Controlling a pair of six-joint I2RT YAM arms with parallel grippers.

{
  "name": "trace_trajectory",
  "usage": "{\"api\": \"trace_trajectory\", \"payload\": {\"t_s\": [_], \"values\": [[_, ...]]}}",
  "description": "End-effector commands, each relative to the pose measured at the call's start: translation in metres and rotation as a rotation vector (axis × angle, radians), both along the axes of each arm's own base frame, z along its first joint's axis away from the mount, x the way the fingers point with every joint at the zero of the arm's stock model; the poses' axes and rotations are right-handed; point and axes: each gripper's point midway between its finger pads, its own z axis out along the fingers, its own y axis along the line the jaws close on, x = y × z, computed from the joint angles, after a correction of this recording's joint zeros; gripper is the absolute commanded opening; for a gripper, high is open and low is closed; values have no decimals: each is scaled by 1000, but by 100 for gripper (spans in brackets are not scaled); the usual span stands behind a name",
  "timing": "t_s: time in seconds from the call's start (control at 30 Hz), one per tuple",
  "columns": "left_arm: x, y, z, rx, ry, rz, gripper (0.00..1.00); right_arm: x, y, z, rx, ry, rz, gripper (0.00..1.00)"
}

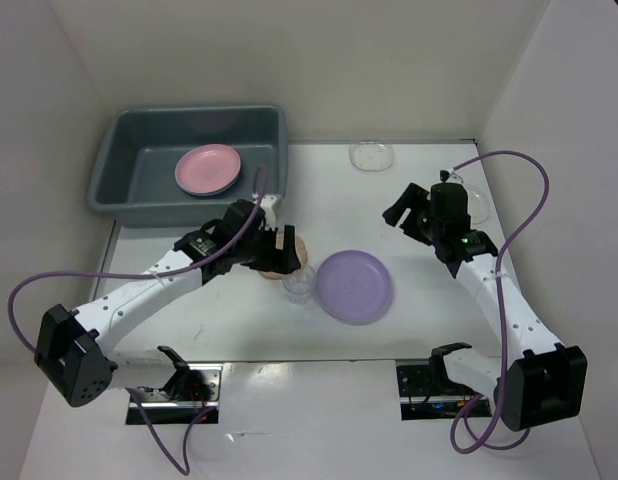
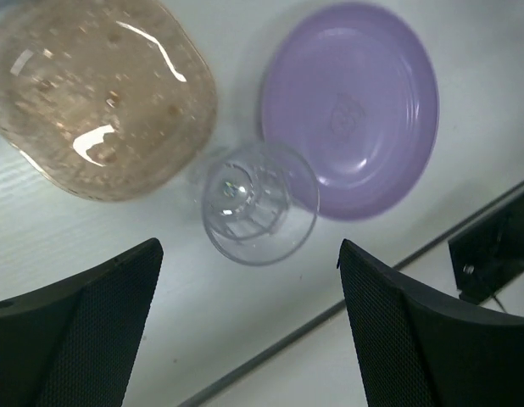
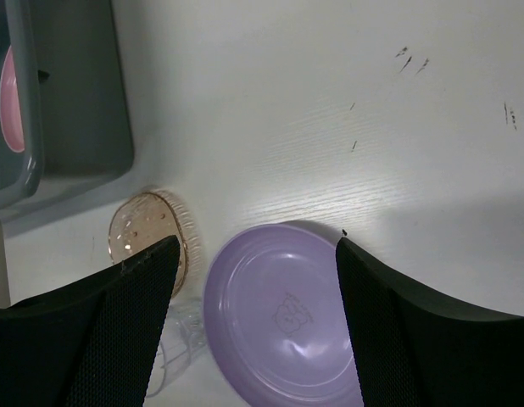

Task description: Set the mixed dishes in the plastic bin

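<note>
Note that the left gripper (image 2: 249,339) hovers released, jaws spread wide and empty, over the small clear cup (image 2: 258,201). The cup stands between the tan speckled dish (image 2: 101,93) and the lavender plate (image 2: 351,106), just beside both. The right gripper (image 3: 255,331) is likewise spread and holds nothing, above the table (image 1: 439,330) beyond the lavender plate. The plastic bin (image 1: 139,200) sits at the far left with a pink plate (image 1: 208,168) already in it. A clear shallow bowl (image 1: 372,155) waits at the far edge, well apart. Expect these faults: a finger descending on either neighbour's rim could tip or shove it, and the light, smooth cup is likely to slip from the jaws or topple if gripped off-centre. The transparent wall also makes its edge hard to judge. No readable writing is present. The lavender plate bears a faint centre emblem, too indistinct to read.
</note>
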Motion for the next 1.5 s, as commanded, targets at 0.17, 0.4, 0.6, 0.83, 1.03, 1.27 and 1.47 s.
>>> {"api": "trace_trajectory", "payload": {"t_s": [0.17,0.4,0.6,0.83,1.03,1.27,1.47], "values": [[-22,-14,-43,72,79,-40,86,-11,-1,15,13,-43,-10,80],[-6,-13,-52,127,20,-20,76,-14,-3,19,18,-53,-23,80],[0,-21,-69,116,40,-9,60,-18,-3,18,24,-43,-28,80],[5,-17,-74,148,18,19,52,-21,-4,16,30,-34,-32,80],[2,-17,-81,162,30,25,26,-22,-3,17,40,-41,-37,80],[-5,-12,-96,207,65,20,12,-22,-2,14,44,-40,-29,80],[-8,-20,-73,235,52,-45,0,-24,-2,13,44,-40,-29,80]]}}
